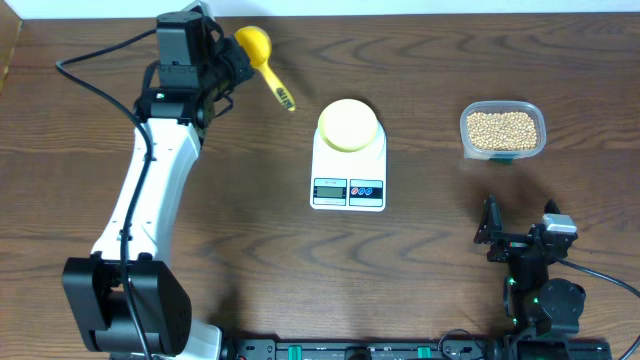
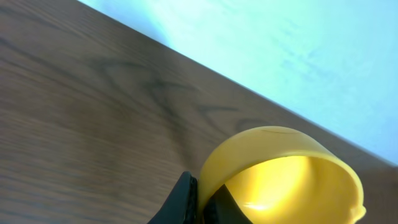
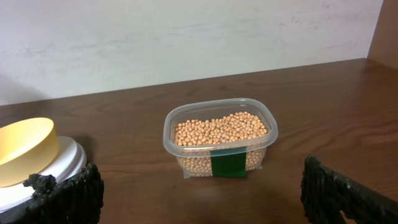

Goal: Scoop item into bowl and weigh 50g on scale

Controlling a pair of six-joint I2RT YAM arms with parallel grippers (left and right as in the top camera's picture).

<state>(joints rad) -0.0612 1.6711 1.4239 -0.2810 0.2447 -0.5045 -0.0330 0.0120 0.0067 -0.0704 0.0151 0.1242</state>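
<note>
The pale-yellow bowl (image 1: pixel 349 125) sits on the white scale (image 1: pixel 348 185) at mid-table, and both show at the left of the right wrist view, the bowl (image 3: pixel 22 149) on the scale (image 3: pixel 65 163). The item, tan beans (image 1: pixel 502 126), fills a clear tub (image 3: pixel 221 163) at the right. My left gripper (image 1: pixel 238 58) is at the far left, shut on the rim of a bright yellow scoop (image 1: pixel 254 43). The left wrist view shows its fingers (image 2: pixel 186 200) pinching the scoop's cup wall (image 2: pixel 280 168). My right gripper (image 1: pixel 520 228) stands wide open near the front right, holding nothing, well short of the tub.
The scoop's handle (image 1: pixel 280 92) points toward the scale. The table's far edge (image 2: pixel 249 93) runs just behind the scoop, with a pale wall beyond. Bare wood (image 3: pixel 205 193) lies between the right fingers and the tub.
</note>
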